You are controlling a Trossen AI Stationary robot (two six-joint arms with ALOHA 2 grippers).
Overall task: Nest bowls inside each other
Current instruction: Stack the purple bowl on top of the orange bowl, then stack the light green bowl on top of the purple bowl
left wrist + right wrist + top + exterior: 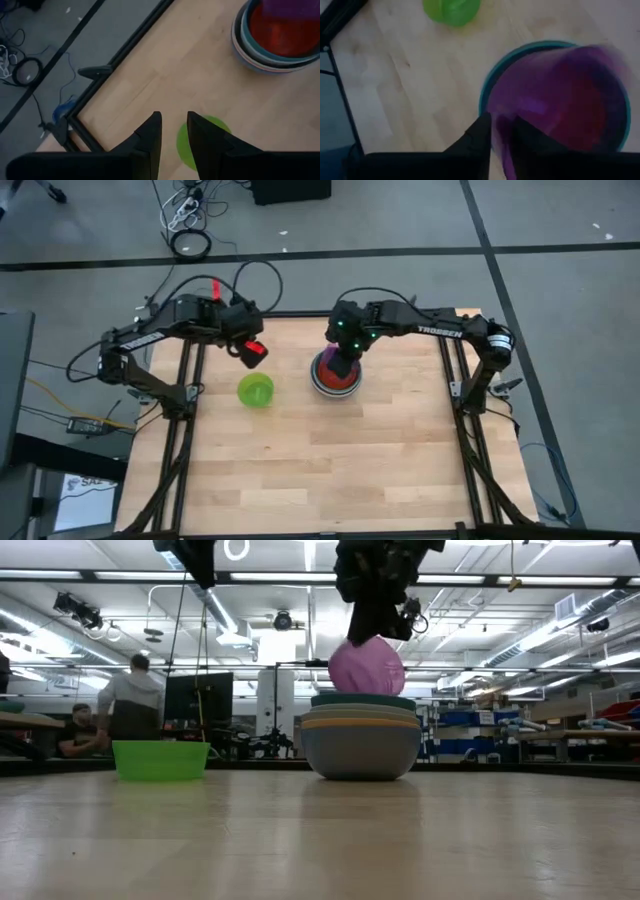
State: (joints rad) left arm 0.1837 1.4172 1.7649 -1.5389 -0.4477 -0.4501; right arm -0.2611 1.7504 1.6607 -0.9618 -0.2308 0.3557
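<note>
A small purple bowl (366, 668) stands steeply tilted over a stack of nested bowls (360, 745), its lower edge down in the top of the stack. In the right wrist view the purple bowl (560, 100) is blurred. My right gripper (502, 132) is over the stack (322, 380), its fingers parted on either side of the purple rim. A lime green bowl (255, 391) sits alone on its base to the left of the stack. My left gripper (174, 135) hangs open above the green bowl (186, 145), touching nothing. My right gripper comes slanting down from above, with the purple bowl's near rim (501, 150) in the gap between its fingers, one finger outside and one inside. I cannot tell whether either finger touches the rim. The bowl is tilted, its lower part inside the stack.
The stack's top shows a red-orange inside (280, 35) within a teal rim (490, 85). Bare wooden table (330, 470) lies toward the near edge. The black frame rails (185, 440) run along both sides. People are in the room behind the table (130, 700).
</note>
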